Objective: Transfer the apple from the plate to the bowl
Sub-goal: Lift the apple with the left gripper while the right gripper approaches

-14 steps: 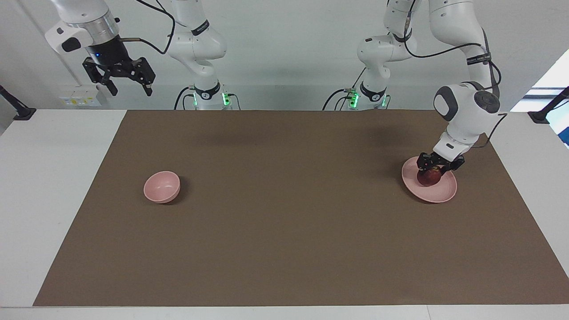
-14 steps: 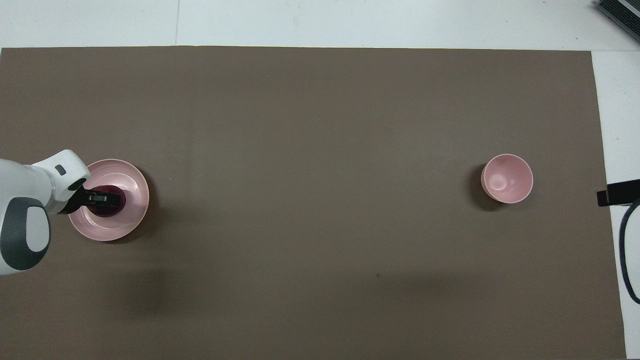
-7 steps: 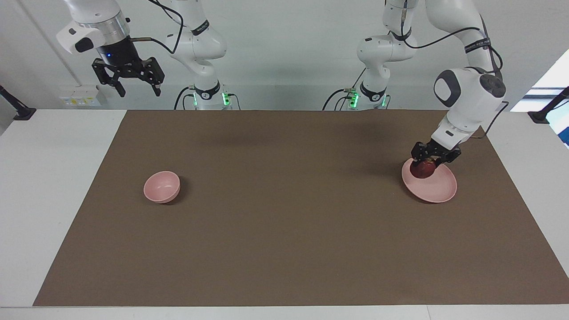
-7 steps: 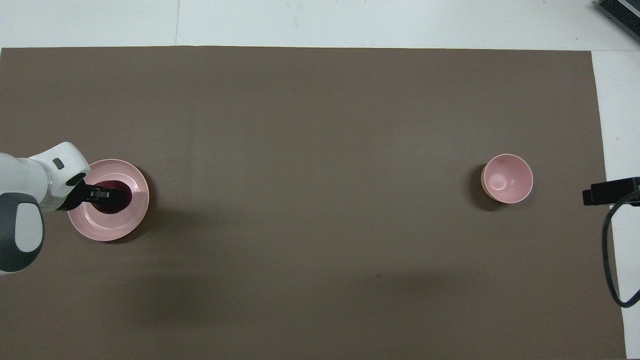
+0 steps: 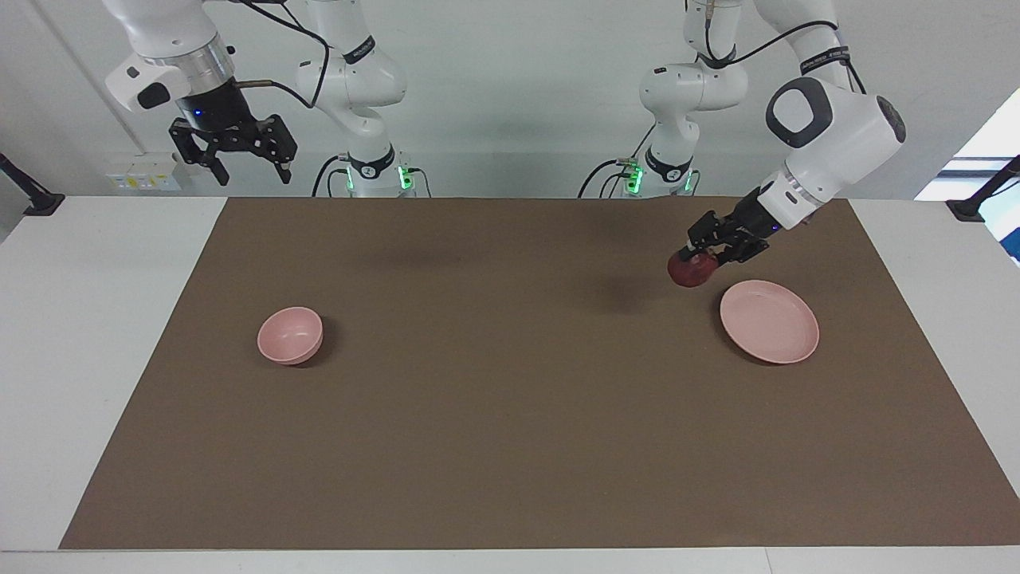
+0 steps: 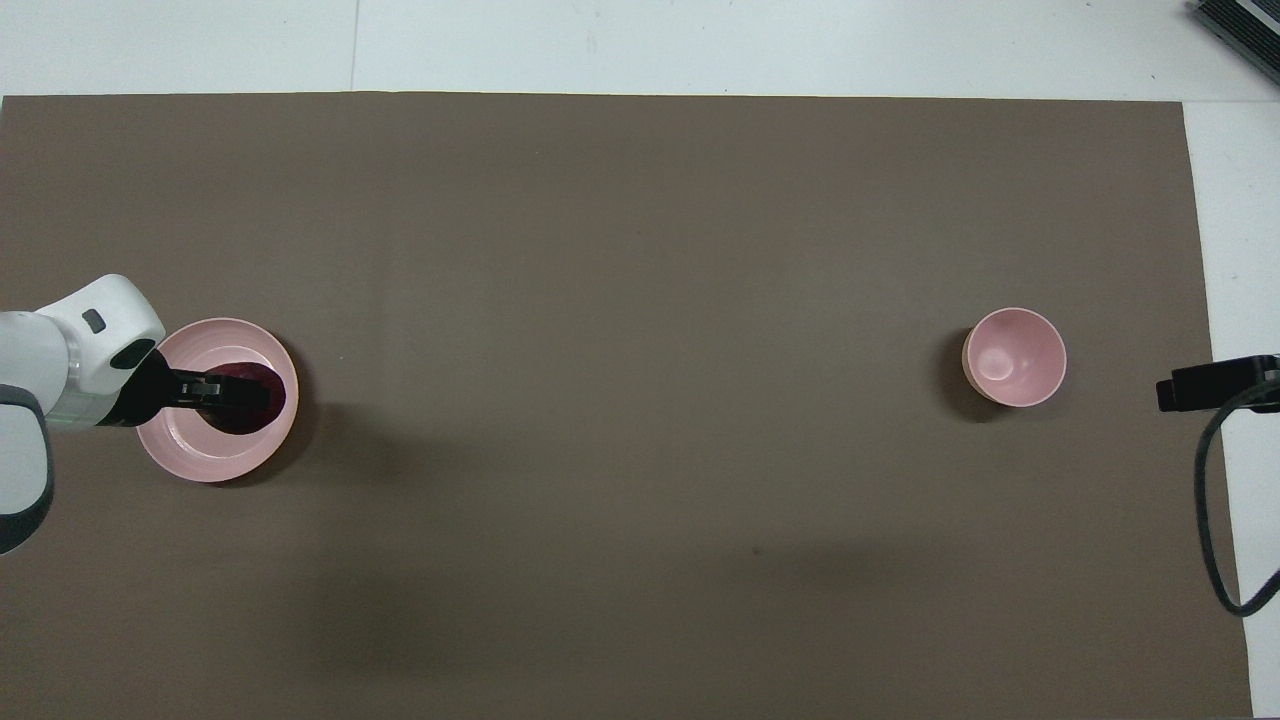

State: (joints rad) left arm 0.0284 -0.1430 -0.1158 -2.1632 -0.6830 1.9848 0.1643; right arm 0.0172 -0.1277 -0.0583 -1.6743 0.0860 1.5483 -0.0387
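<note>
My left gripper (image 5: 696, 257) is shut on the dark red apple (image 5: 690, 272) and holds it in the air. In the overhead view the left gripper (image 6: 240, 392) and the apple (image 6: 248, 415) are over the edge of the pale pink plate (image 6: 190, 450) that faces the middle of the table. The plate (image 5: 773, 327) lies bare at the left arm's end. The small pale pink bowl (image 5: 290, 335) stands empty at the right arm's end, also seen from overhead (image 6: 1014, 357). My right gripper (image 5: 241, 163) is open and waits high up by the right arm's end.
A brown mat (image 5: 510, 414) covers most of the white table (image 5: 96, 335). A black cable (image 6: 1215, 520) loops over the white table edge at the right arm's end. A dark object (image 6: 1240, 25) lies at the table's corner farthest from the robots.
My left gripper has lifted the apple off the plate and carried it up and toward the middle of the table. My right gripper has drifted slightly toward the table.
</note>
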